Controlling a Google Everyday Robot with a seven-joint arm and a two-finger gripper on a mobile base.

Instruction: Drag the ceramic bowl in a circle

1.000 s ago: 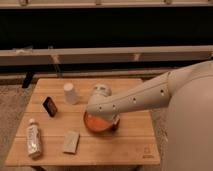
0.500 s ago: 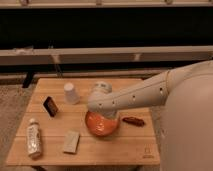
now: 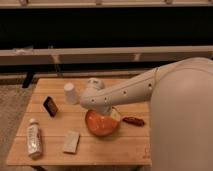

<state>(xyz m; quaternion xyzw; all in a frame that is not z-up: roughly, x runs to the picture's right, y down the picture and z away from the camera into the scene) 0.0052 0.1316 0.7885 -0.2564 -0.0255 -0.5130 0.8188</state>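
Orange ceramic bowl [image 3: 101, 123]; white gripper [image 3: 106, 111] above; white cup [image 3: 70, 93].

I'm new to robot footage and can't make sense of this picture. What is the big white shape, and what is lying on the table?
The white shape is a robot arm, seen from a single camera looking down over it. Its gripper reaches down at the orange ceramic bowl, hidden behind the arm's end. On the wooden table also lie a white cup, a small dark object, a bottle, a pale packet and a reddish-brown item beside the bowl.
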